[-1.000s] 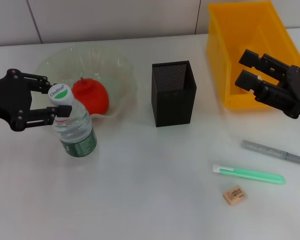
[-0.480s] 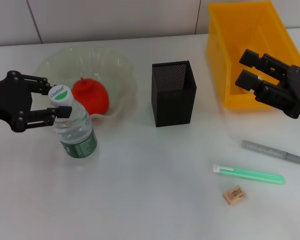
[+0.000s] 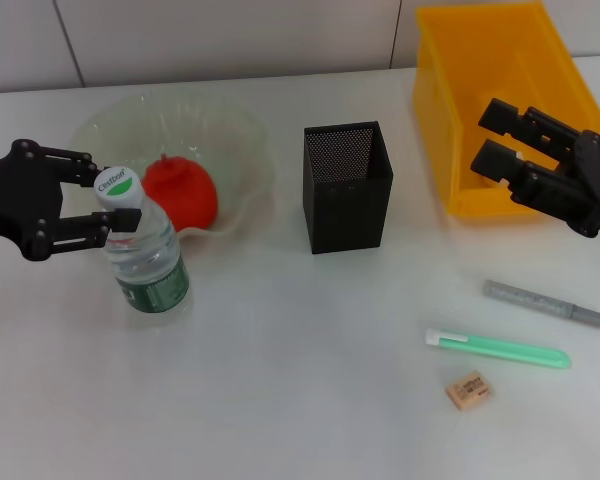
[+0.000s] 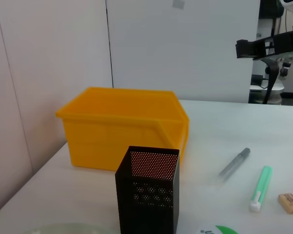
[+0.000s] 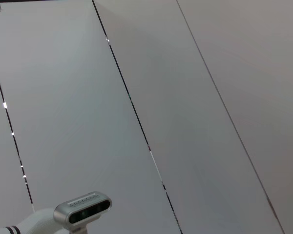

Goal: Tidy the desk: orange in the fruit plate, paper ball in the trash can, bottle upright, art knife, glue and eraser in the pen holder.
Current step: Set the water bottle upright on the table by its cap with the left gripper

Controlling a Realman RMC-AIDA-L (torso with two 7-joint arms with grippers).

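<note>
Black fingers of our left gripper (image 3: 108, 197) sit closed around the neck of the bottle (image 3: 143, 255), at about nine o'clock on the desk (image 3: 300, 400); it stands upright with its white cap on, so we judge that step done bar the release. Just behind it, toward ten o'clock, the orange (image 3: 181, 192) already rests in the fruit plate (image 3: 230, 125). At the centre, slightly toward twelve, stands the pen holder (image 3: 347, 185), and the left wrist view shows nothing poking above its rim. Toward four o'clock lie a grey pen-like stick (image 3: 545, 302), a green art knife (image 3: 498, 349) and the eraser (image 3: 469, 389), all well apart from the holder, so we count these as still to do. We cannot tell which of the two long items is the glue. At two o'clock our right gripper (image 3: 488, 138) hovers at the trash can (image 3: 480, 60) with its jaws spread wide and empty; we see no paper ball on the desk and cannot see into the bin. Against the picture from half a second ago, the bottle and our left gripper have shifted slightly left; the right gripper looks unmoved.
</note>
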